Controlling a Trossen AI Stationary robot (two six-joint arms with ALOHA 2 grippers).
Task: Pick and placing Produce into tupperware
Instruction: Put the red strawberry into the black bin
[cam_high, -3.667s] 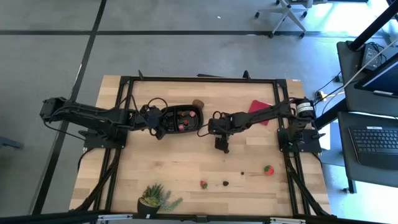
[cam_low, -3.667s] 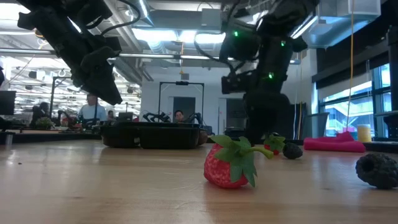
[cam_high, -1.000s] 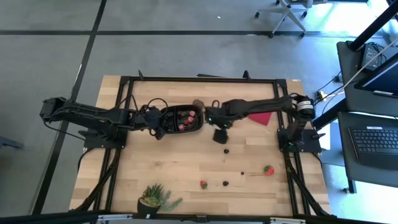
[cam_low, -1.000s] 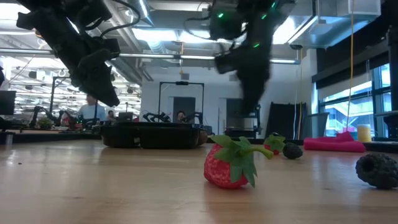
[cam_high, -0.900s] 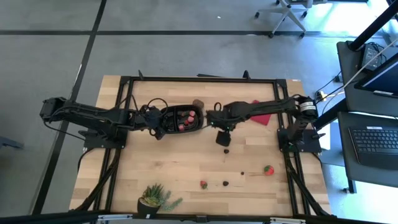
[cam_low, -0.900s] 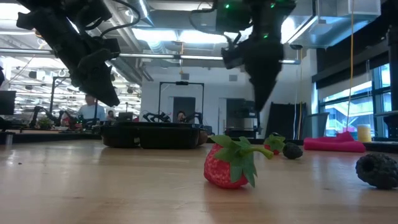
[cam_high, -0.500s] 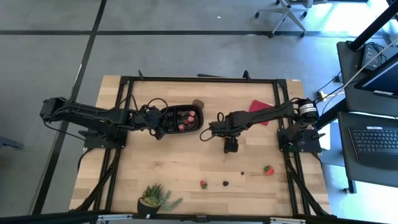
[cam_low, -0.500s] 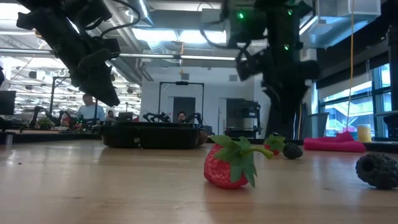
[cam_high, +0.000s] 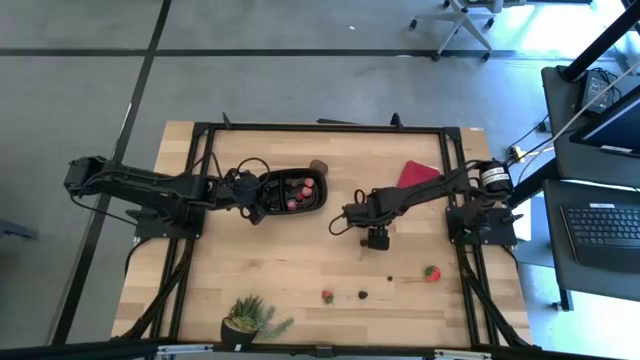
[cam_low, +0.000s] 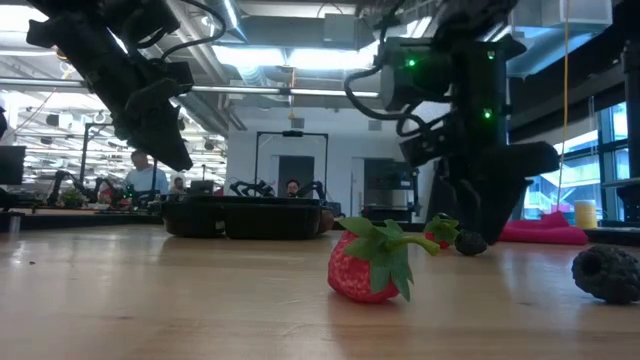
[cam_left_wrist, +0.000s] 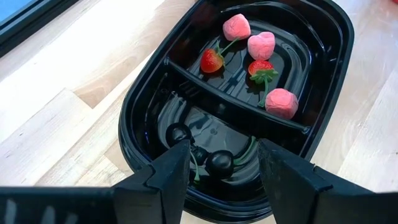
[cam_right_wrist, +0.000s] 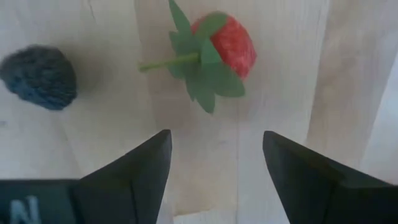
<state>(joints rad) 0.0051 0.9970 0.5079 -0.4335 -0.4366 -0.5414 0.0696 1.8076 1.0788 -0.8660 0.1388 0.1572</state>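
Surface: you see pale wood planks (cam_high: 290, 260) with a black frame around them.
Room: grey floor; a person (cam_low: 148, 176) sits far behind.
Tupperware (cam_left_wrist: 336, 74): one, under your left tool (cam_left_wrist: 219, 163), which is released.
Inside: five red-pink pieces (cam_left_wrist: 261, 45), two dark berries (cam_left_wrist: 219, 163).
Loose: two strawberries (cam_right_wrist: 231, 45), three dark berries (cam_right_wrist: 38, 76).
Right tool (cam_right_wrist: 214, 152): released, above a strawberry.

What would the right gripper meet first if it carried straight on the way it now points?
Most likely the strawberry: in the right wrist view it lies directly ahead of the right gripper, in line with the gap between the open jaws. The dark berry sits off to one side. How far off is unclear.
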